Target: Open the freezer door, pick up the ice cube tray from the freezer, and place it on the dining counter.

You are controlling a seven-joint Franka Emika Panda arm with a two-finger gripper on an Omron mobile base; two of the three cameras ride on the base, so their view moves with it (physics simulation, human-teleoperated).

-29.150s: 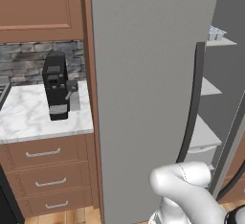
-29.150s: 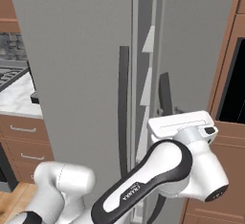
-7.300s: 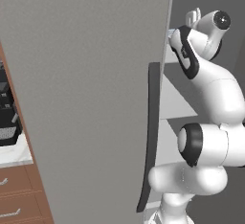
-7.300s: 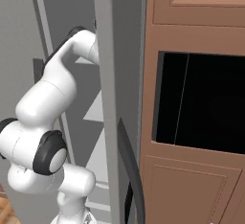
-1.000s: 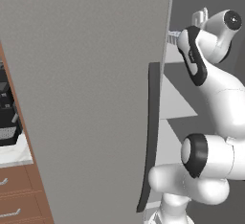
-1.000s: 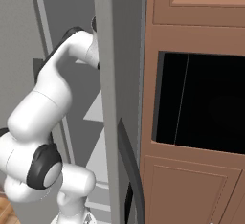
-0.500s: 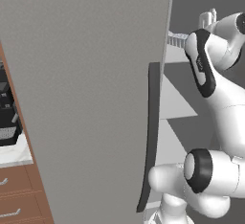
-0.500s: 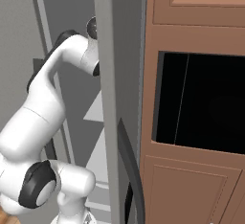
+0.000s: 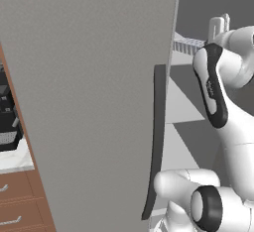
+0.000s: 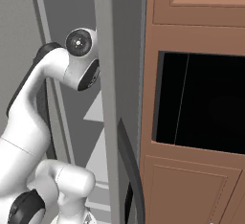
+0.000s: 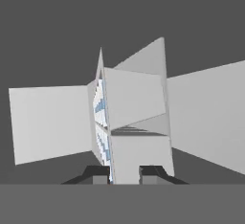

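The freezer door (image 9: 89,102) stands swung wide open, its dark bar handle (image 9: 156,142) on the edge facing the arm. Inside the freezer (image 9: 191,127) are dark grey walls and pale shelves. My gripper (image 11: 124,174) is shut on the ice cube tray (image 11: 131,117), which I see tilted on edge between the fingertips (image 11: 98,173), its blue-white cells along one side. In the left base view the ice cube tray (image 9: 190,45) hangs at upper-shelf height just beside my white forearm. The dining counter is out of view.
A second grey door (image 10: 107,98) with a dark handle (image 10: 131,170) stands close on the arm's left. Brown wooden cabinets with a black oven opening (image 10: 201,103) lie beyond the open freezer door. A black coffee machine (image 9: 7,122) sits on a small counter far left.
The arm has shifted only a little inside the freezer over the last second, its elbow sinking slightly. The tray has come along with the hand.
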